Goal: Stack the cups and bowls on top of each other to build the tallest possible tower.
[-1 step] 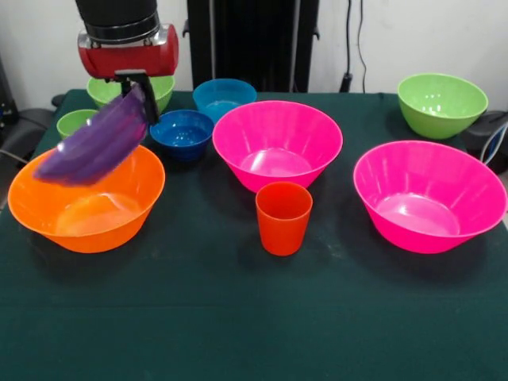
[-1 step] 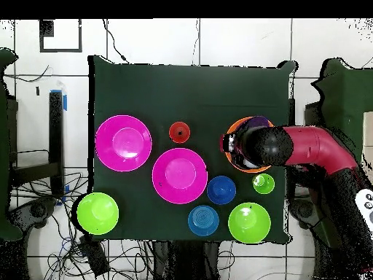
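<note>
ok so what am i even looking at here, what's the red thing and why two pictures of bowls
The red and black thing is a robot arm with a gripper at its end. Both pictures show the same moment: one is taken from across the table, the other from straight above.

On the dark green table stand bright plastic bowls: an orange bowl, two pink bowls, two big green bowls, a dark blue bowl and a light blue bowl. There is also an orange-red cup and a small green cup.

The jaws are shut on the rim of a purple bowl, which hangs tilted over the orange bowl.
</note>
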Action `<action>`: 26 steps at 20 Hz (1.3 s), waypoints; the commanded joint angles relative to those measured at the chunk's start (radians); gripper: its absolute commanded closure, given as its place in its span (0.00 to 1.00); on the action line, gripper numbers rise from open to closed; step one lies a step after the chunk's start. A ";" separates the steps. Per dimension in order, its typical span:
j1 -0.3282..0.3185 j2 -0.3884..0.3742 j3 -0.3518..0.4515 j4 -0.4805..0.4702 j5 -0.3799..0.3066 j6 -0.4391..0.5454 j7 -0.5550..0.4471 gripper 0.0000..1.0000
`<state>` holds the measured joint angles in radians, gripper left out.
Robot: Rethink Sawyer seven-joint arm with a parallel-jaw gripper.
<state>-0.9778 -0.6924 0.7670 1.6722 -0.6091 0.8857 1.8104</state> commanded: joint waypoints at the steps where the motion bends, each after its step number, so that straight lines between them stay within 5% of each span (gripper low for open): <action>1: -0.006 0.055 0.055 -0.026 -0.092 0.015 -0.384 0.00; 17: -0.022 0.065 0.073 -0.010 -0.121 -0.003 -0.389 0.00; 26: -0.003 0.039 0.039 0.100 -0.133 -0.085 -0.232 0.00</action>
<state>-1.0188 -0.6551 0.8177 1.6775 -0.6461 0.8786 1.7332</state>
